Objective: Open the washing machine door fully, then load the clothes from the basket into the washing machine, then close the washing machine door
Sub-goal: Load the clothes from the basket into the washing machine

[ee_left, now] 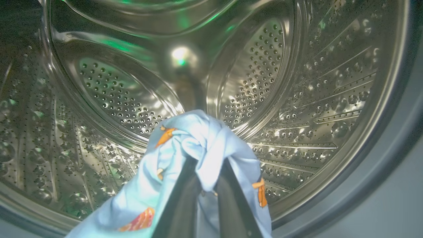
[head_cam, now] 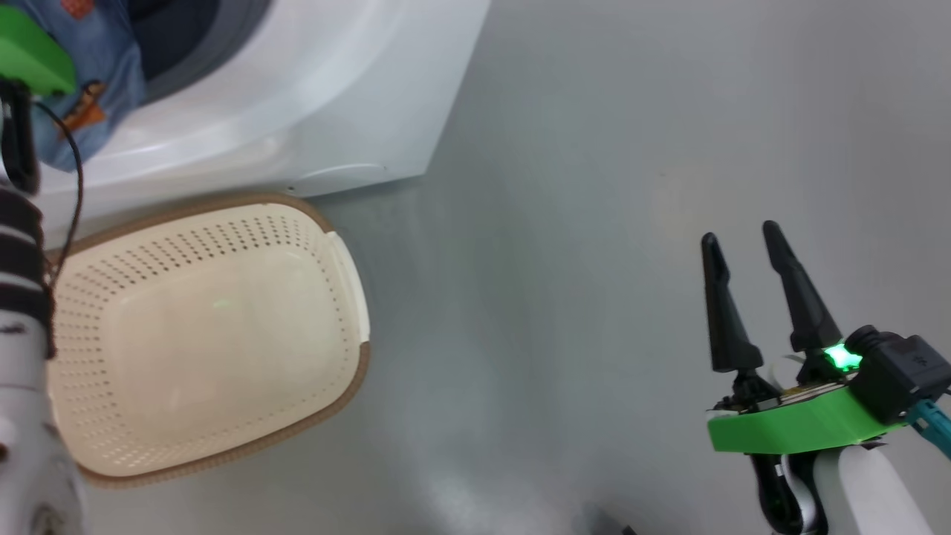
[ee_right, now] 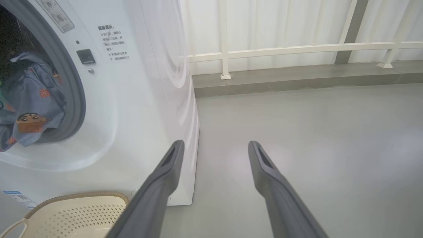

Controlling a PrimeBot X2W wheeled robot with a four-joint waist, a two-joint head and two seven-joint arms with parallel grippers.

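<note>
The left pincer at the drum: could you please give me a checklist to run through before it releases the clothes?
1. Left pincer shut on the clothes: ok.
2. Drum ahead of that pincer: ok, perforated steel shows beyond the cloth.
3. Cloth wholly past the gasket: not ok; in the head and right wrist views a fold hangs at the lower edge of the washing machine opening.
4. Basket emptied: ok, nothing lies in it.
5. Right pincer out of the way: ok, open, above the floor, apart from the machine.
</note>
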